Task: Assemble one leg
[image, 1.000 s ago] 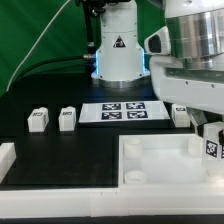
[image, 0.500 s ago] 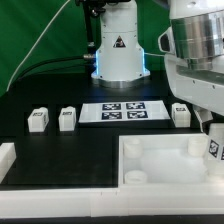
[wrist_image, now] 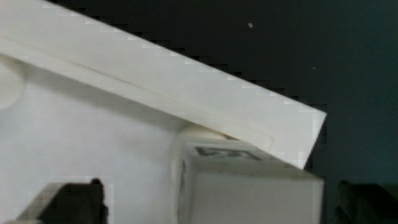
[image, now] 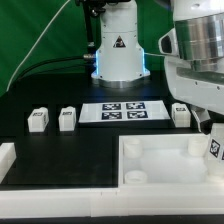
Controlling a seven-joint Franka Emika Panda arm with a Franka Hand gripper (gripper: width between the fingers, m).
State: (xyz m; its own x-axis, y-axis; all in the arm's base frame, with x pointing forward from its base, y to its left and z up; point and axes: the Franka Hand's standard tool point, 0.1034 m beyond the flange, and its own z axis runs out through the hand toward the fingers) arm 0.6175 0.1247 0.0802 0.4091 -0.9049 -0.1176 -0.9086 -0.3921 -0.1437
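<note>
Exterior view: shows the gripper [image: 212, 132] low at the right edge of the frame, down over the leg [image: 215, 149], tag facing the camera, at the far right corner of the big white panel [image: 150, 168] that fills the lower right. Compared with a second ago, sits a touch further right, with the leg now let go. Over the last half second, hardly moved at all. Reads as a small correction now settled, probably lining the leg up with the corner socket [image: 194, 147] rather than travelling anywhere. Leaves the first spare leg [image: 38, 120] and second spare leg [image: 67, 119] at middle left, and the third spare leg [image: 181, 114] at middle right beside the marker board [image: 125, 111], all untouched on the black table [image: 60, 150]. Wrist view: looks down on the leg [wrist_image: 249, 190] between two dark fingers [wrist_image: 71, 203], hard against the panel's raised rim [wrist_image: 160, 88]. Shows a pale gap between one finger and the leg, so the leg is let loose. Cannot tell whether seated in the socket or only resting by it. Looks like the insertion step, with nothing fastened for certain.
</note>
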